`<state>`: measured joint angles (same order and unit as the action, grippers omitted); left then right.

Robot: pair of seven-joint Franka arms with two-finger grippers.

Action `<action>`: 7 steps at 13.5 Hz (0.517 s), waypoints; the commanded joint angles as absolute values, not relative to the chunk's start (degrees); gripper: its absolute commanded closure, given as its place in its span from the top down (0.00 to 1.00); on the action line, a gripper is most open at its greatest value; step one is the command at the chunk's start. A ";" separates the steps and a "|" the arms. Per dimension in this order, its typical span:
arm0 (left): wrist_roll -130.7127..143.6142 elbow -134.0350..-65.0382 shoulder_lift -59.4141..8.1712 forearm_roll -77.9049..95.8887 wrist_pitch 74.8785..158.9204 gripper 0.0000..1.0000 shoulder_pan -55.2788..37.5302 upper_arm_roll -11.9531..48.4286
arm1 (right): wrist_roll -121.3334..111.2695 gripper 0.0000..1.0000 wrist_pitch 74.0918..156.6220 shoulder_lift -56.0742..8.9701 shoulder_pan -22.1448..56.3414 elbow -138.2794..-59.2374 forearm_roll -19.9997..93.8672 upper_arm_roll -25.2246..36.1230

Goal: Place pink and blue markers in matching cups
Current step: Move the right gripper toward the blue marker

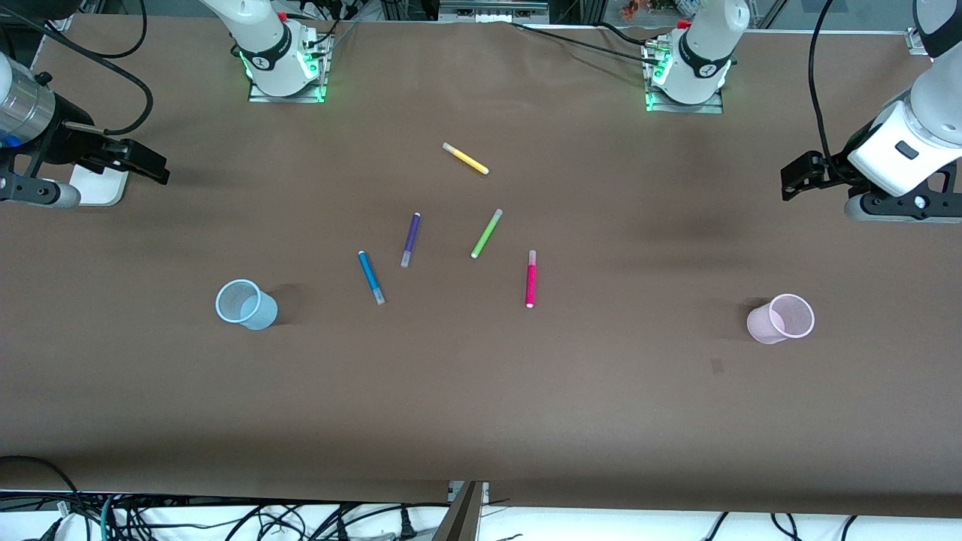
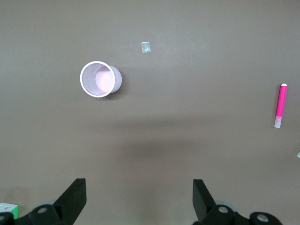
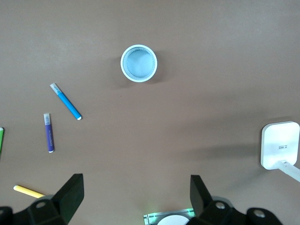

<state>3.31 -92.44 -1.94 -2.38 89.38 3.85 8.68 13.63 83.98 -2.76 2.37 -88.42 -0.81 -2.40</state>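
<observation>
Both cups stand upright nearest the camera: pink cup (image 1: 782, 318) at the left arm's end, blue cup (image 1: 245, 304) at the right's. A little farther, mid-desk, pink marker (image 1: 530, 279) and blue marker (image 1: 370, 276) lie flat. Left pincer (image 1: 798, 176) and right pincer (image 1: 143, 161) hover wide apart, empty. Best approach: straddle each barrel crosswise.

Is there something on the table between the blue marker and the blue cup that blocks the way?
No. Only bare table lies between the blue marker and the blue cup. The purple marker lies toward the left arm's end, out of that path.
</observation>
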 commanded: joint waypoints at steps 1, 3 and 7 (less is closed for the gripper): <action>2.72 -90.97 -2.29 -1.41 87.98 1.00 3.96 8.79 | 13.18 1.00 83.23 -3.08 2.29 -87.28 -0.97 -2.46; 2.72 -90.97 -2.29 -1.32 87.98 1.00 3.96 8.70 | 13.10 1.00 83.05 -3.16 2.29 -87.28 -0.97 -2.37; 2.72 -90.97 -2.29 -1.32 87.98 1.00 3.96 8.79 | 13.62 1.00 84.11 -5.26 2.98 -87.28 -0.79 -2.90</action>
